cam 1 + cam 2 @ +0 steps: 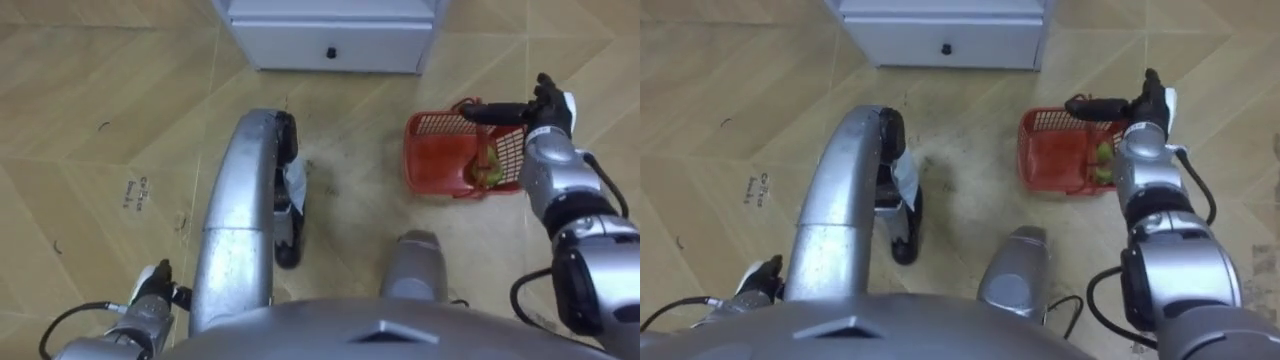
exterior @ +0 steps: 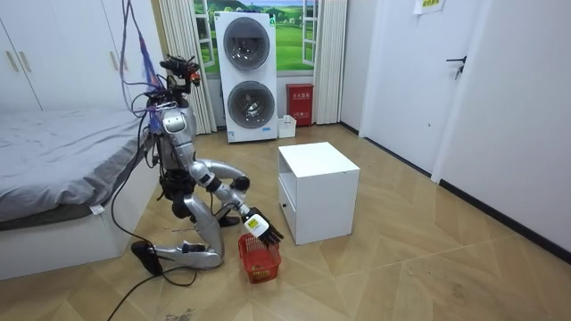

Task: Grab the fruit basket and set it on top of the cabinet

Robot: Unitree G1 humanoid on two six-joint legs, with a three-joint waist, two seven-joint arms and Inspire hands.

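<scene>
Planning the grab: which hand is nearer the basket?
Right. The right hand is above the basket, fingers straight across its top. The left hand is low at the robot's left side, far from the basket.

Both eye views look steeply down from the robot's head, close above its knees, onto the pale herringbone wooden floor (image 1: 100, 90), facing the white drawer cabinet (image 1: 330, 45). The room view stands well back, facing the robot's right side. All three share the cabinet and the red plastic mesh basket (image 1: 440, 150).
</scene>
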